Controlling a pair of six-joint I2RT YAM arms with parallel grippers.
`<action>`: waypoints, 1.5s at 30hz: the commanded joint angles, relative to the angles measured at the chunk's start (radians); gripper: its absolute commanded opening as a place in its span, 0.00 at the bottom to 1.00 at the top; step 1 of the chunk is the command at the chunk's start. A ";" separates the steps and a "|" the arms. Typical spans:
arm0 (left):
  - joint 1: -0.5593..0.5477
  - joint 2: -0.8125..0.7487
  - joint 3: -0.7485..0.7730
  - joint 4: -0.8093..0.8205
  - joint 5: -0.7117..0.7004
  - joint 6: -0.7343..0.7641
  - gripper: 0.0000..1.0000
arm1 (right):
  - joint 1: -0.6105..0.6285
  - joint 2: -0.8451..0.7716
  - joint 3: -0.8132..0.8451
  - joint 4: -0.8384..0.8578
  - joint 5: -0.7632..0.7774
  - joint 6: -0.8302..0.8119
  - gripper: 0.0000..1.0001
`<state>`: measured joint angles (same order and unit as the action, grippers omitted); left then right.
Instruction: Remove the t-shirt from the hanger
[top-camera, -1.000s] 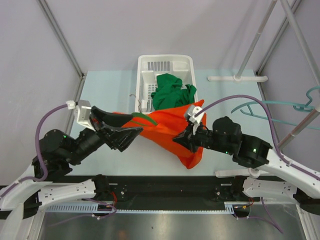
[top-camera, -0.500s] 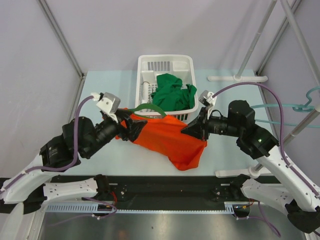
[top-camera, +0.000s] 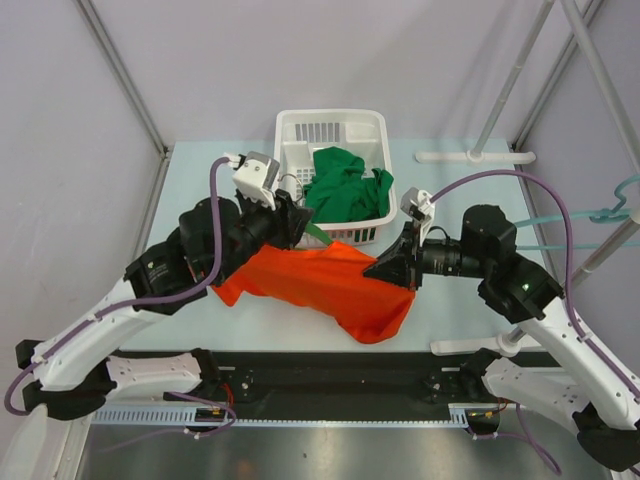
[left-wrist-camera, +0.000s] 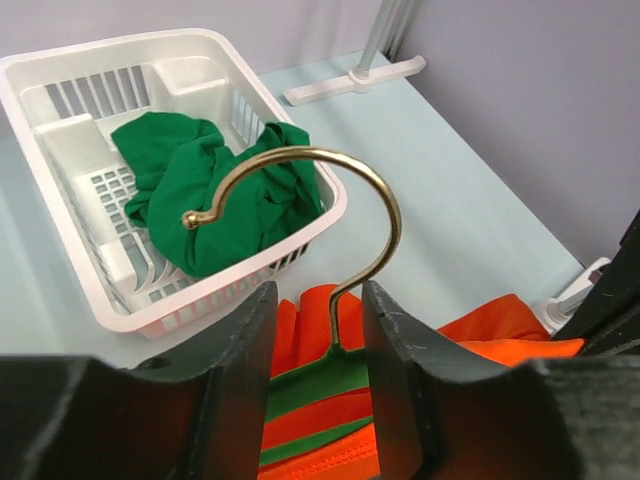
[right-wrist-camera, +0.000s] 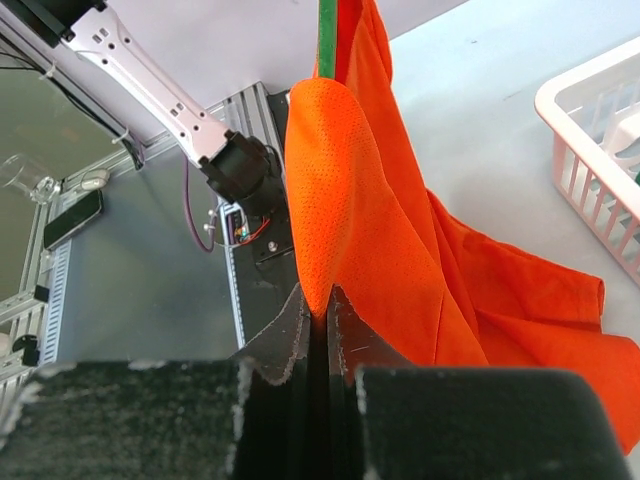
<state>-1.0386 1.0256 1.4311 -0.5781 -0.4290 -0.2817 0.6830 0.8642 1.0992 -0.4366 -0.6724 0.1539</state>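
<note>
t-shirt: orange, draped just in front of basket, on hanger | right end effector: clamped on its fabric | left end effector: half-open astride hook, no grip | advice: pinch hook firmly, then draw apart steadily

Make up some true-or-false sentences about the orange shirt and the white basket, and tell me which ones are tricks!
1. The basket has a green cloth in it. True.
2. The t-shirt is blue. False: it is orange.
3. The right end effector is pinching the t-shirt. True.
4. The hanger's hook is hanging on a rail. False: the gold hook stands between the fingers of the left end effector, in front of the basket.
</note>
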 joint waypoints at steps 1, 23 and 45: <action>0.014 0.002 0.011 0.075 0.059 -0.019 0.40 | 0.004 -0.047 0.002 0.087 -0.036 0.013 0.00; 0.015 -0.278 -0.061 0.153 -0.145 0.208 0.00 | 0.050 -0.102 0.005 -0.108 0.264 -0.149 1.00; 0.015 -0.358 -0.092 0.132 -0.152 0.179 0.00 | 0.213 0.107 0.010 0.127 0.393 -0.172 0.10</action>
<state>-1.0286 0.6781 1.3487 -0.5030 -0.5484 -0.0898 0.8520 0.9630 1.0573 -0.3656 -0.3943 -0.0357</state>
